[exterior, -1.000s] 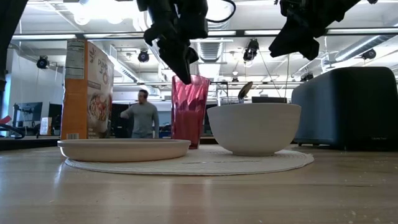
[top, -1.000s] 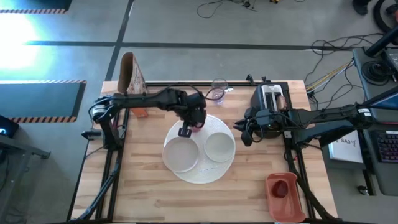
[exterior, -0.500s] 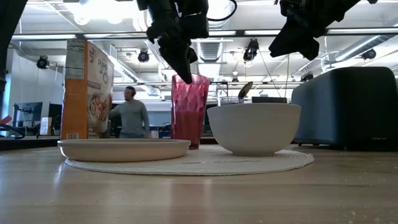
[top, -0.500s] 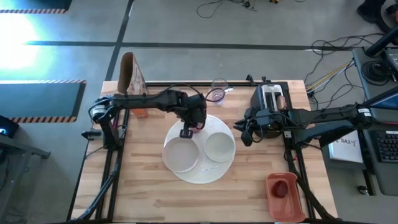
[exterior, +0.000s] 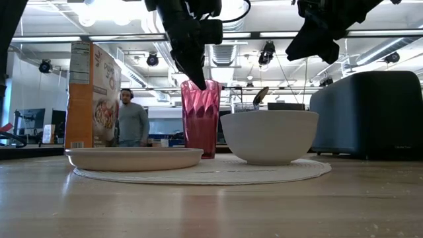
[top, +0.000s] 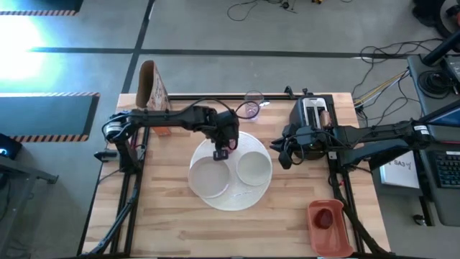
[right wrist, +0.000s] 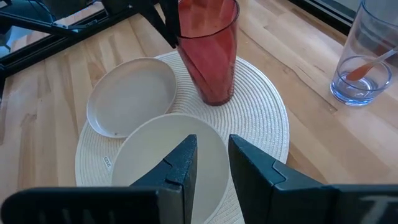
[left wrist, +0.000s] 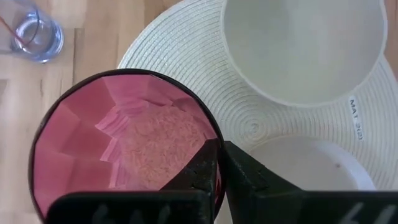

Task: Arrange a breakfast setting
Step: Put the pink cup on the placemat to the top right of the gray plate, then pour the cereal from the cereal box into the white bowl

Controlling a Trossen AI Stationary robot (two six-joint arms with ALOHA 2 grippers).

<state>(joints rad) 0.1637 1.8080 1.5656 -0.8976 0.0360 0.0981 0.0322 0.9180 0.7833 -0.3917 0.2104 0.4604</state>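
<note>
A round white woven mat [top: 231,203] lies mid-table. On it are a small white plate [top: 210,178], a white bowl [top: 253,169] and, at its far side, an upright pink cup [exterior: 201,119]. My left gripper [top: 221,152] is shut on the cup's rim and points steeply down. A clear glass [top: 250,108] with a spoon [right wrist: 367,65] in it stands on the wood beyond the mat. My right gripper [top: 282,155] hovers open beside the mat's right side, with nothing between its fingers. My left gripper pinches the pink cup's rim [left wrist: 214,134] on the side nearest the plate and bowl, one finger inside the cup and one outside. The fingers come from above, slanting down. The cup stands upright with its base on the mat.
A cereal box [top: 149,85] stands at the far left corner and a dark toaster [top: 314,115] at the far right. A reddish tray [top: 316,234] with a small red fruit [top: 325,218] sits at the near right corner. A person [exterior: 132,122] stands in the room behind.
My left gripper has rolled about its own pointing line while staying shut at the cup's rim. The cup stands where it was. The person in the background has walked a little to the left.
</note>
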